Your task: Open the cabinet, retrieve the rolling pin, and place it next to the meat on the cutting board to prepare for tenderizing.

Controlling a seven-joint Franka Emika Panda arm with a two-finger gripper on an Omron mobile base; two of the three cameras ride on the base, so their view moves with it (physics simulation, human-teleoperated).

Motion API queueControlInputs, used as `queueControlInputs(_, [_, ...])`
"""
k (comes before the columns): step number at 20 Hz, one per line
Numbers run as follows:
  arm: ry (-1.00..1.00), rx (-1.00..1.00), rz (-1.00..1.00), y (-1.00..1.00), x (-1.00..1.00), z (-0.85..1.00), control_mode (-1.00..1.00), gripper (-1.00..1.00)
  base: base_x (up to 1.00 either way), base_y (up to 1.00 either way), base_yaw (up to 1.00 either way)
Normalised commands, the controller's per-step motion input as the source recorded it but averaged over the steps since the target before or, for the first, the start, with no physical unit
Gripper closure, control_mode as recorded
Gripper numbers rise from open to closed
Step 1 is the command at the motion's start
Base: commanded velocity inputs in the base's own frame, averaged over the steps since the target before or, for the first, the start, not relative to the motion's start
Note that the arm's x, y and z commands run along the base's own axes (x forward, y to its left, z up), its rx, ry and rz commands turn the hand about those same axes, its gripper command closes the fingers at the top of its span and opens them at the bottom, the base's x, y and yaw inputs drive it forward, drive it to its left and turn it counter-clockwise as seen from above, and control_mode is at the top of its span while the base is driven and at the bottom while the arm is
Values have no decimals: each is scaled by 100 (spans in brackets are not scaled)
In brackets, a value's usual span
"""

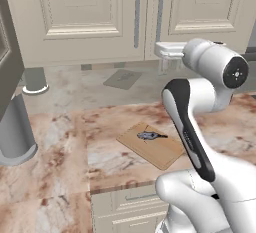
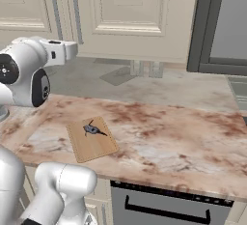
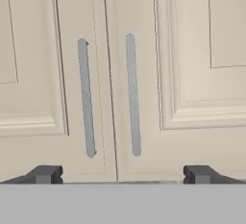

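Cabinet [image 3: 115,98] doors were both closed, grey handles [image 3: 86,98] side by side at the centre seam. Gripper [image 3: 120,174] faced them, fingers spread wide, holding nothing. On the marble counter [image 1: 60,142], cutting board [image 1: 152,144] carried the meat [image 1: 149,136]. Rolling pin not visible.

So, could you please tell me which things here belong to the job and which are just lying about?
Job:
- cream two-door wall cabinet, shut
- tan wooden cutting board
- small grey-blue meat on that board
- open tool, facing the doors

Only reflections in the backsplash:
- cutting board
- gripper fingers
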Motion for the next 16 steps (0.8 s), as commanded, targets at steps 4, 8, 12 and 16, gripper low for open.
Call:
queueControlInputs(4, [0, 0, 0, 0, 33, 10, -100, -100, 0, 0, 0])
queueControlInputs(8, [0, 0, 0, -2, 46, 12, -100, -100, 0, 0, 0])
queueControlInputs(12, [1, 0, 0, -12, 44, 10, -100, -100, 0, 0, 0])
queueControlInputs(16, [3, 0, 0, -12, 43, 10, -100, -100, 0, 0, 0])
